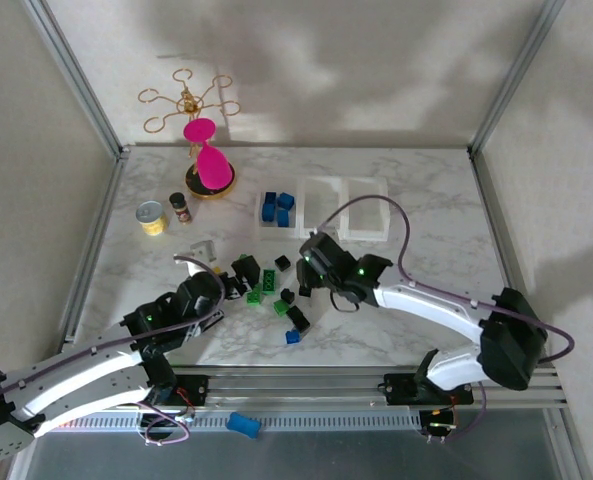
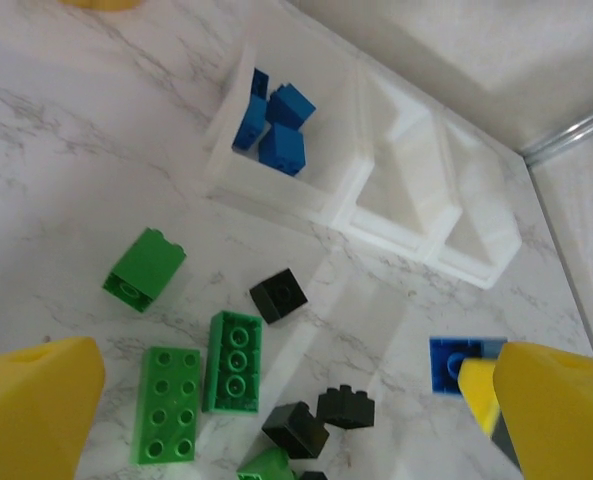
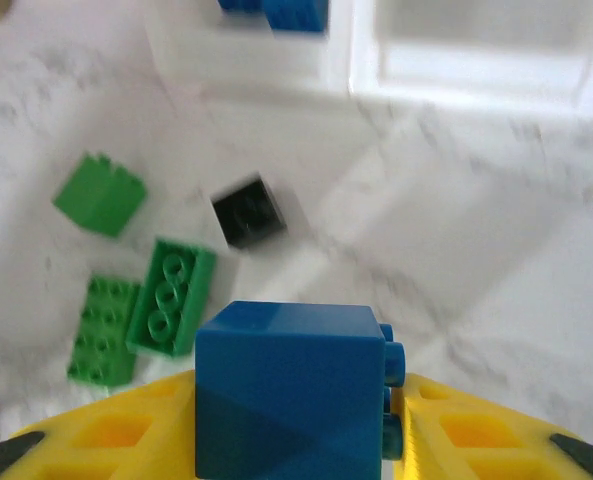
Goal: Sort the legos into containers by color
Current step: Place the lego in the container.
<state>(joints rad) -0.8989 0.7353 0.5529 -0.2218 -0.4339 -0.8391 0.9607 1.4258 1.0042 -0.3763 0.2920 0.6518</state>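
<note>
The clear three-compartment tray (image 1: 324,182) stands at the back centre; its left compartment holds several blue bricks (image 1: 276,208), its other two hold nothing. Loose green bricks (image 1: 269,281), black bricks (image 1: 298,318) and one blue brick (image 1: 292,337) lie scattered in front of it. My right gripper (image 3: 291,435) is shut on a blue brick (image 3: 291,380), held above the table short of the tray (image 3: 366,62). My left gripper (image 2: 296,420) hangs open over the green (image 2: 234,360) and black (image 2: 296,428) bricks.
A small yellow tin (image 1: 152,217), a little brown bottle (image 1: 181,207) and a pink figure on a gold wire stand (image 1: 208,165) are at the back left. A larger blue block (image 1: 242,424) lies below the table's near rail.
</note>
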